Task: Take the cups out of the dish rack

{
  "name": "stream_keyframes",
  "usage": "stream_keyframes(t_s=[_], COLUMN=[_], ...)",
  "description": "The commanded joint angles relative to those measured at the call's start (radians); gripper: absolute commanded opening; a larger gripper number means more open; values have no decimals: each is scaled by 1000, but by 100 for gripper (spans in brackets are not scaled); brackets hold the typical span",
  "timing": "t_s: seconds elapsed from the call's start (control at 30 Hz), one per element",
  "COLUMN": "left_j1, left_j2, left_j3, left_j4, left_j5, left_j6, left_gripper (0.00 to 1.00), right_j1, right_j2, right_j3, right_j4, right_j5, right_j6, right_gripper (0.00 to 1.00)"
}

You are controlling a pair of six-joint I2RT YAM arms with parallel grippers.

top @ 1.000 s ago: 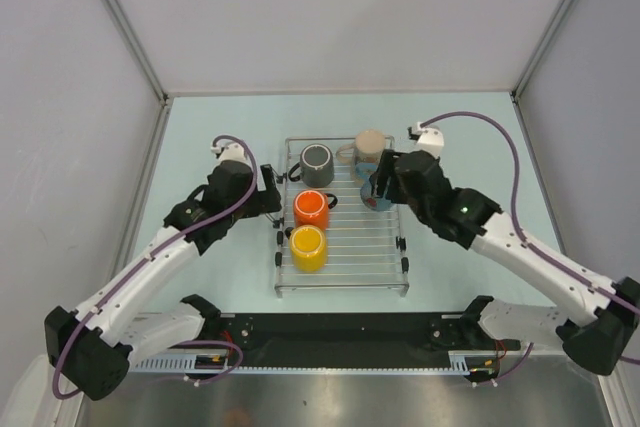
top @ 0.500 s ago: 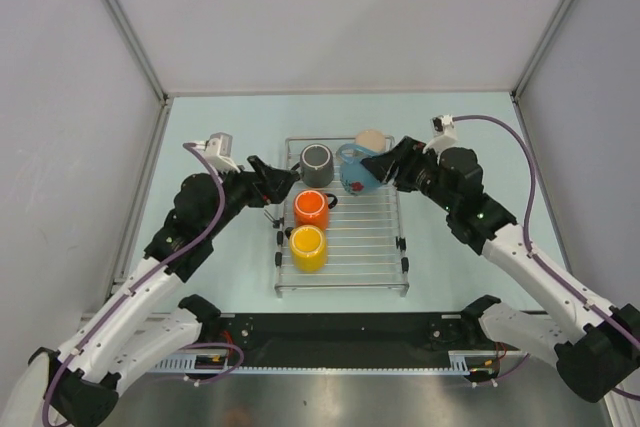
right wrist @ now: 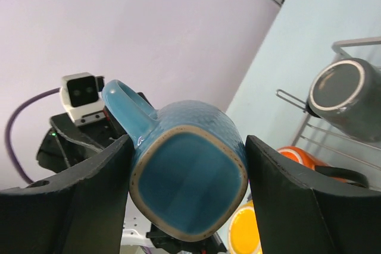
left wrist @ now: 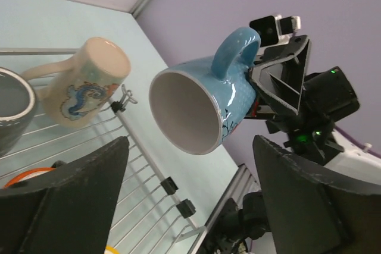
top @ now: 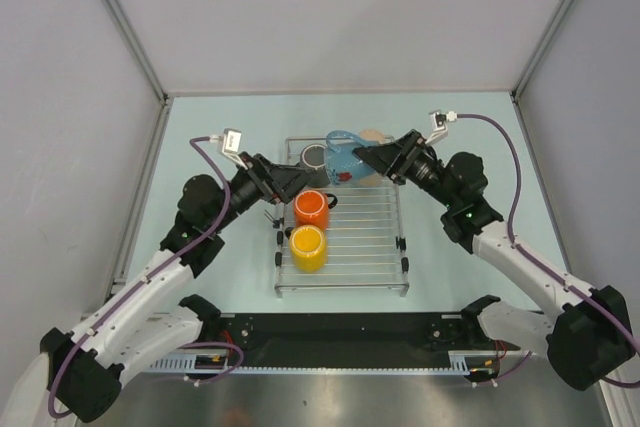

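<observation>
**White links, black joints**

The left arm (top: 140,287) and right arm (top: 525,267) are built of white links joined by black housings. A purple cable (top: 492,123) is looped to each wrist, beside a small white camera block (top: 233,138). A green light (left wrist: 305,138) is lit on the right arm.

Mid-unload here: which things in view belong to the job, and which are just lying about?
Job:
- blue cup, held in the air by the right pincer
- grey cup, tan cup, orange cup, yellow cup, all on the rack
- rack

Just there:
- table
- back wall
- purple cable
</observation>
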Motion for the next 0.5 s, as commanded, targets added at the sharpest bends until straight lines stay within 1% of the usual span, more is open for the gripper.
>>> stream_keyframes(t_s=[0.0, 0.07, 0.1, 0.27, 0.47], left_j1=[-2, -8, -11, -23, -40], left_j2=[12, 28, 32, 34, 58], left_j3=[-17, -17, -15, -24, -21], left_j4=[153, 182, 190, 233, 256], left_j5=[73, 93, 96, 94, 114], left_j6=[-65, -70, -72, -73, -73], left_gripper=[84, 77, 77, 80, 79], right_j1=[15, 28, 40, 74, 112], right_j2=[25, 53, 62, 117, 180], right_j3=[8, 12, 14, 34, 67], right_j4=[235, 257, 263, 298, 335], right_j5=[-37, -31, -29, -20, -21], right_j6=[77, 79, 81, 81, 81], right_gripper=[0, 0, 0, 0, 0])
